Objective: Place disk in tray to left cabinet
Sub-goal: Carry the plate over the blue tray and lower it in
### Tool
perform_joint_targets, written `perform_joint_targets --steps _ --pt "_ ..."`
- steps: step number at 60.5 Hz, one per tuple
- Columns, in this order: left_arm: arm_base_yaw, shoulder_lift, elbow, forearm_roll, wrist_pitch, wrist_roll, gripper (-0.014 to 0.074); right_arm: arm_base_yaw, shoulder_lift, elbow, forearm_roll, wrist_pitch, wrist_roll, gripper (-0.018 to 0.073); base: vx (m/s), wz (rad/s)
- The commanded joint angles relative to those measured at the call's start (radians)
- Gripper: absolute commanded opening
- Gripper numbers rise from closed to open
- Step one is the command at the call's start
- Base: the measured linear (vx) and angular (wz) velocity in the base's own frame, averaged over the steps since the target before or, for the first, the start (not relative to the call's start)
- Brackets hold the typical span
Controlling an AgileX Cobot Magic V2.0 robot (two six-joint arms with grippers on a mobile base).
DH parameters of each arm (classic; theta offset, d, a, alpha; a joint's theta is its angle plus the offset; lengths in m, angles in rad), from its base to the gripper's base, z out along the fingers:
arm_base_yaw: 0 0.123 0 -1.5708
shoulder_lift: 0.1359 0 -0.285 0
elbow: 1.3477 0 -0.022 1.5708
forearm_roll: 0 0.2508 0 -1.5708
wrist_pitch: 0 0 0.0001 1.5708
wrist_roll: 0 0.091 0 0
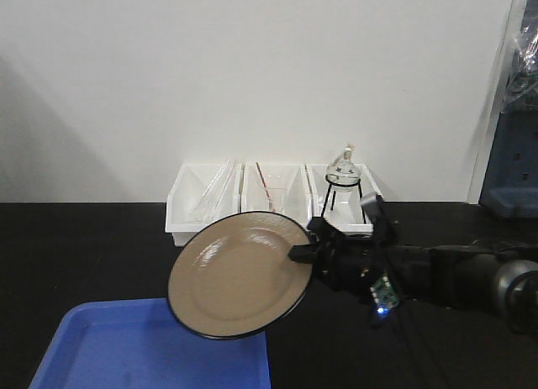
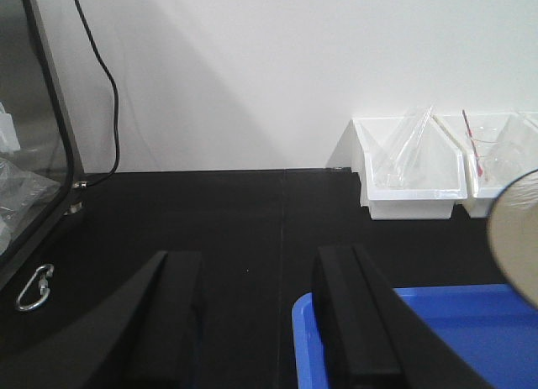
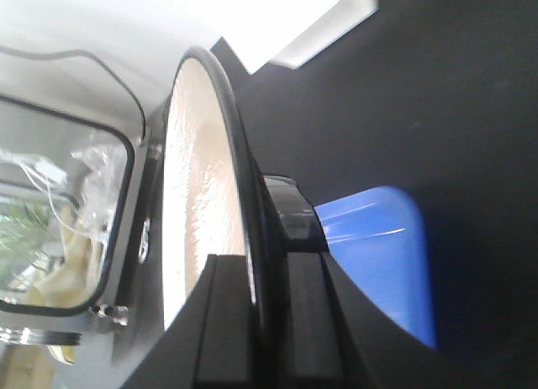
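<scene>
We clamp the tilted black-rimmed tan round disk (image 1: 235,275) by its rim in the right gripper (image 1: 304,253), with the blue rectangular plastic tray (image 1: 126,347) lying below-left.

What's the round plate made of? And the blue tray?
The plate looks like glazed ceramic, maybe enamel or melamine: glossy tan inside catching light, thin black rim. Hard to say which. The blue tray looks like plastic: bright even colour, soft sheen, rounded moulded corners.
</scene>
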Motion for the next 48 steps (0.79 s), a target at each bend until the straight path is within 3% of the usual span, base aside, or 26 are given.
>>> perform_joint_targets --steps 1,15,36,48 --pt "-0.008 0.001 -0.035 -0.005 -0.087 -0.003 0.0437 0.072 -0.068 -0.052 0.107 -0.038 0.017 -0.0004 0.00 0.00" --pt "-0.008 0.001 -0.035 -0.005 -0.087 -0.003 0.0437 0.202 0.003 -0.080 0.107 -0.139 0.038 -0.0004 0.00 0.00" --pt "-0.008 0.001 -0.035 -0.005 -0.087 -0.003 0.0437 0.271 0.124 -0.091 0.107 -0.132 0.048 -0.0004 0.00 0.00" --pt "-0.008 0.001 -0.035 -0.005 -0.087 -0.003 0.0437 0.280 0.147 -0.091 0.103 -0.143 -0.082 0.0013 0.00 0.00"
